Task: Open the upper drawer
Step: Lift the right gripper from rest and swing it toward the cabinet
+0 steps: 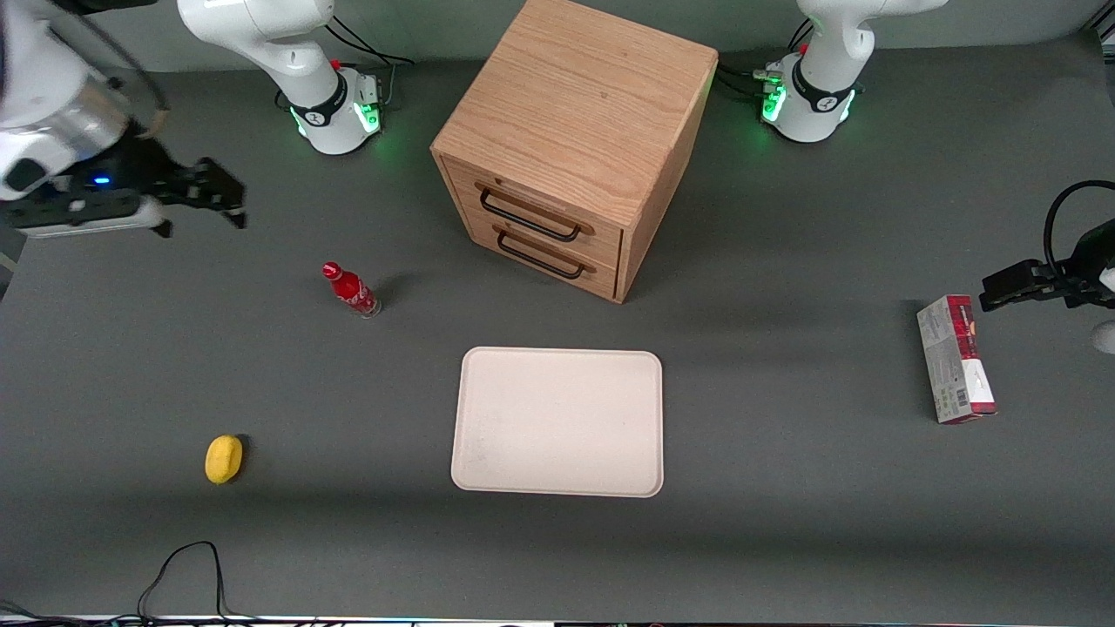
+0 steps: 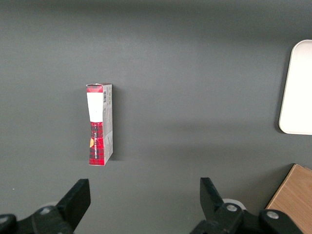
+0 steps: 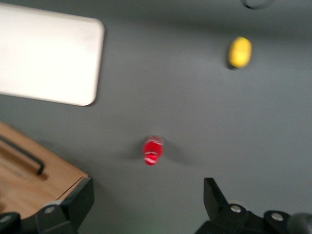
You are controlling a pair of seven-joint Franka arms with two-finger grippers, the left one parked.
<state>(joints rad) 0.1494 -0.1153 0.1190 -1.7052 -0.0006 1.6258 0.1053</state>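
Note:
The oak cabinet (image 1: 575, 113) stands at the middle of the table, farther from the front camera than the tray. Its upper drawer (image 1: 542, 209) sits flush with the cabinet front, with a thin black wire handle (image 1: 529, 218), just above the lower twin drawer (image 1: 557, 252). My gripper (image 1: 205, 205) hovers above the table toward the working arm's end, well away from the cabinet. It is open and holds nothing. In the right wrist view my gripper (image 3: 146, 195) spans bare table, with a corner of the cabinet (image 3: 34, 180) and a black handle (image 3: 24, 158) beside one finger.
A small red bottle (image 1: 350, 290) (image 3: 152, 151) stands between my gripper and the cabinet. A yellow rounded object (image 1: 223, 459) (image 3: 240, 52) lies nearer the camera. A pale tray (image 1: 488, 453) (image 3: 48, 58) lies in front of the cabinet. A red-and-grey box (image 1: 954, 359) (image 2: 100, 124) lies toward the parked arm's end.

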